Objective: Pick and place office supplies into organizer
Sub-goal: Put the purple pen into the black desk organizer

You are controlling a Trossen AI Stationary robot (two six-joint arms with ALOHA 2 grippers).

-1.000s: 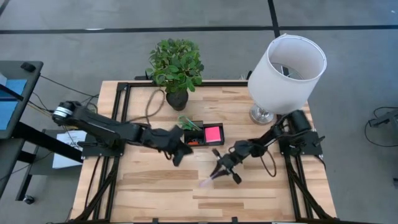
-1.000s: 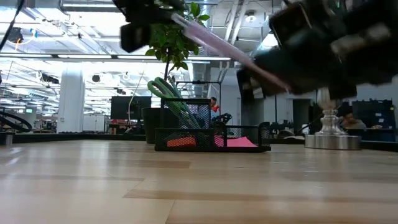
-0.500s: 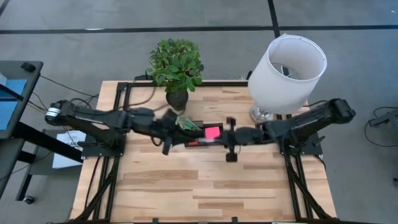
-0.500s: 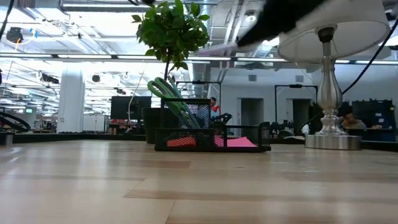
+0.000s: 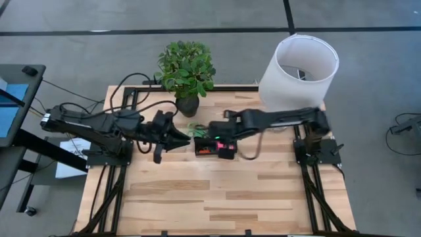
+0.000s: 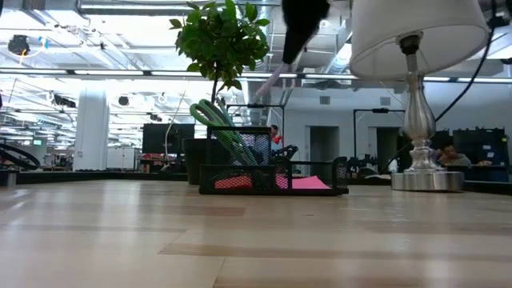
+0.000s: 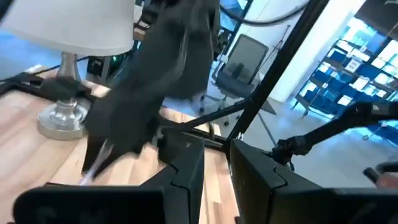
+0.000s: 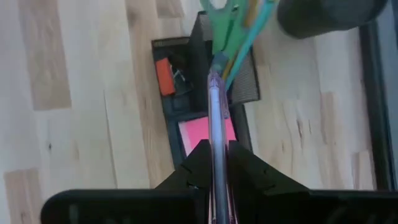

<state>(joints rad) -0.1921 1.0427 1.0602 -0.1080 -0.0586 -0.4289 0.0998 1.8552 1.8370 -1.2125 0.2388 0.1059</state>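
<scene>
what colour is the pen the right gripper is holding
Translucent pink pen, clearest in the right wrist view.

A leafy green plant in a dark pot [image 5: 186, 74] stood at the wooden table's [image 5: 217, 197] far edge, near a white-shaded lamp on a silver base [image 6: 418, 96].

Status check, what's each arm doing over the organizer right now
Right gripper above organizer, jaws shut on pink pen. Left gripper waiting beside it. Scissors already in the cup.

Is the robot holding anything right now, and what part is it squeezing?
The right gripper pinches a pink pen by its near end, tip pointing over the organizer. The left gripper holds nothing.
</scene>
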